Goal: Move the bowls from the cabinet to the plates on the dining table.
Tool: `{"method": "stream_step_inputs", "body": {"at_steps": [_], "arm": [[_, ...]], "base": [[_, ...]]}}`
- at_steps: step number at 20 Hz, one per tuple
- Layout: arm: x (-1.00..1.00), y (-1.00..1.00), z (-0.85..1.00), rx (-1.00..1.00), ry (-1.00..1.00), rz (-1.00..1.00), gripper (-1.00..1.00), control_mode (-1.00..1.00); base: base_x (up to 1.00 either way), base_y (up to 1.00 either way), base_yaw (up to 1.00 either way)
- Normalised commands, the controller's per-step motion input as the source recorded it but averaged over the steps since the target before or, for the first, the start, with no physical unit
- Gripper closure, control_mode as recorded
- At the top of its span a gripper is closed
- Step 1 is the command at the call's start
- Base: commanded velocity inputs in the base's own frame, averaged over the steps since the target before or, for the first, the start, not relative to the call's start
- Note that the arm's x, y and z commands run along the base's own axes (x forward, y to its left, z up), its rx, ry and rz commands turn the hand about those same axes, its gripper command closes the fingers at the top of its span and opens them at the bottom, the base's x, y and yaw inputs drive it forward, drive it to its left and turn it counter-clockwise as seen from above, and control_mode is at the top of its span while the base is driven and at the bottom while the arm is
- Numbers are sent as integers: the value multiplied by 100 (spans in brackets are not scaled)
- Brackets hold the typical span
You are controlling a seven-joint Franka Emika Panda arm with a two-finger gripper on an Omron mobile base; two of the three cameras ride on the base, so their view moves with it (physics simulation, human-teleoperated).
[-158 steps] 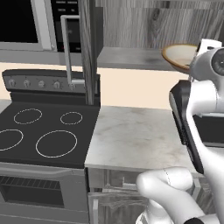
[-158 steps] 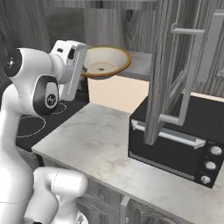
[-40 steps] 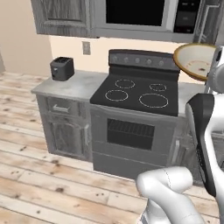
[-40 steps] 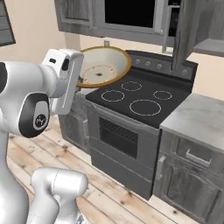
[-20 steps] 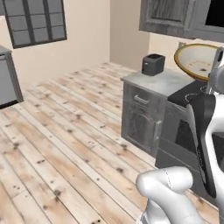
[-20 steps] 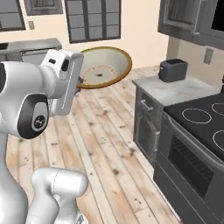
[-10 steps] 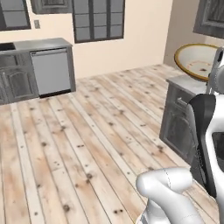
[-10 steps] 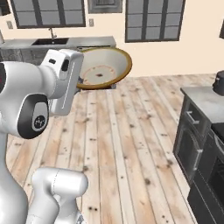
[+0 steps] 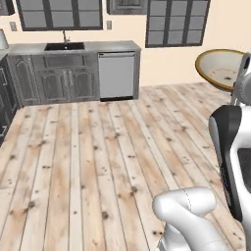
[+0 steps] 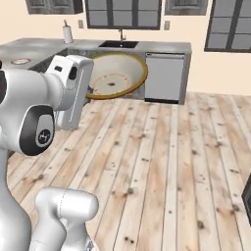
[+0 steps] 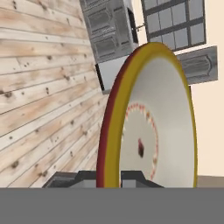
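I am holding the pincer (image 11: pixel 108 178) clamped tight on the rim of the cream bowl (image 10: pixel 113 75), one finger on each side of its edge. The bowl is riding high in the air in front of the arm, tipped so its pale inside with the reddish ring is facing the base cameras; in the left base view it is sitting at the right edge (image 9: pixel 221 68). Below and beyond it I am seeing plank floor (image 9: pixel 93 157), and at the far wall a grey counter with a sink (image 10: pixel 121 44) and a dishwasher (image 9: pixel 116 75). By my reckoning I am in the carry step, with the base out on the open floor. I am seeing no table here, so next I am needing to bring the table into view, then level the bowl and lower it onto a plate.
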Motion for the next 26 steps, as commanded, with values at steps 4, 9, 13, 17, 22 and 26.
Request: {"method": "stream_step_inputs", "body": {"at_steps": [4,9,13,17,22,26], "arm": [[0,0,0,0,0,0,100,100],[0,0,0,0,0,0,100,100],[0,0,0,0,0,0,100,100],[0,0,0,0,0,0,100,100],[0,0,0,0,0,0,100,100],[0,0,0,0,0,0,100,100]], "base": [[-16,22,50],[-7,21,49],[35,7,38],[73,0,31],[85,0,29],[89,0,28]]}}
